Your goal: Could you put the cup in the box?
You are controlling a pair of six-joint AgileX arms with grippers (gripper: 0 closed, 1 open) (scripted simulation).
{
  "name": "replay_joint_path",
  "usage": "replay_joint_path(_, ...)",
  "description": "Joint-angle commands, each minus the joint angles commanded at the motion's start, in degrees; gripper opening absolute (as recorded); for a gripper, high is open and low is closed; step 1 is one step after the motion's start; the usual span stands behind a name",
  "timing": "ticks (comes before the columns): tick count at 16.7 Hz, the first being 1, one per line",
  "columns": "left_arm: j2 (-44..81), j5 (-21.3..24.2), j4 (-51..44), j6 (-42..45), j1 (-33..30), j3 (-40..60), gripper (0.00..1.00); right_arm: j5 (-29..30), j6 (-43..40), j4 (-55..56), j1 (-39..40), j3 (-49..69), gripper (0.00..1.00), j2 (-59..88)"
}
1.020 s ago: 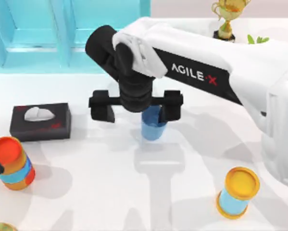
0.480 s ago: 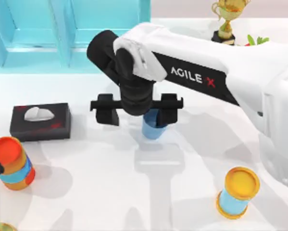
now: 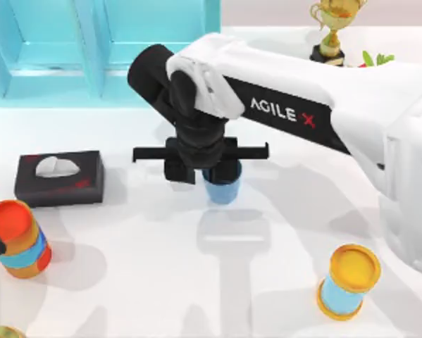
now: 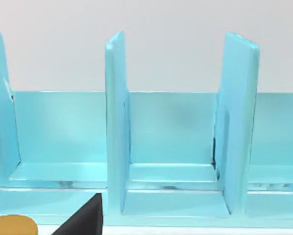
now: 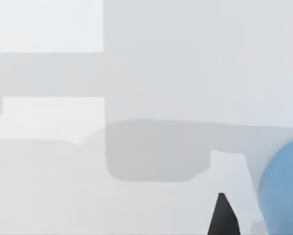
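Since the box [image 3: 91,49] lies beyond the right claw [image 3: 202,171], narrowed now round the cup [image 3: 222,184] (upright on the desk [image 3: 196,282], between the fingers) for a lift.

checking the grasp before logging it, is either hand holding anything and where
Neither hand holds anything yet; the right hand is still closing on the blue cup; the cup stands on the table.
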Motion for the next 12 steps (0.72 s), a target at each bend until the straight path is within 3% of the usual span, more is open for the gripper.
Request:
replay_joint_path(2, 0.0, 0.0, 0.0, 0.0, 0.0, 0.0, 1.0, 0.0, 0.0, 0.0, 0.0, 0.0, 0.0, 0.0)
replay_joint_path(12, 0.0, 0.0, 0.0, 0.0, 0.0, 0.0, 1.0, -0.1, -0.8, -0.4, -0.5, -0.6, 0.0, -0.8)
